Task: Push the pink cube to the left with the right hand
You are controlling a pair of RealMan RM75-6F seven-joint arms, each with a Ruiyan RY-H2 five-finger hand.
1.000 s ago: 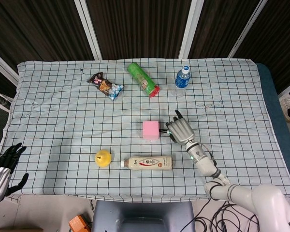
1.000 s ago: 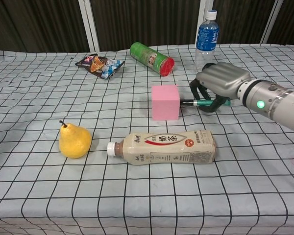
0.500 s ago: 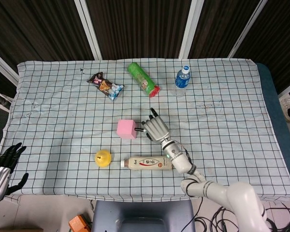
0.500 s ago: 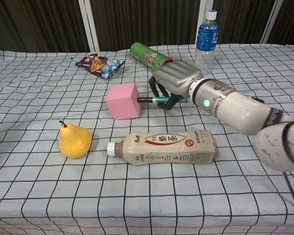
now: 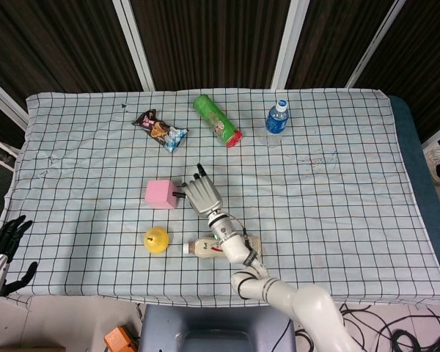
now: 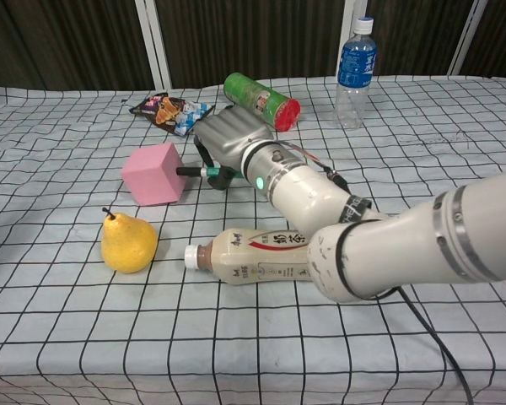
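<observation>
The right hand (image 6: 228, 139), fingers curled on a marker, its black end against the pink cube (image 6: 154, 174) left of table centre — an off-centre shove could spin it toward the pear (image 6: 128, 241)

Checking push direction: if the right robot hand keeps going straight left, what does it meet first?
The pink cube, directly at the right robot hand; the tip of the marker it holds seems to touch it already. Beyond lies only checked cloth.
</observation>
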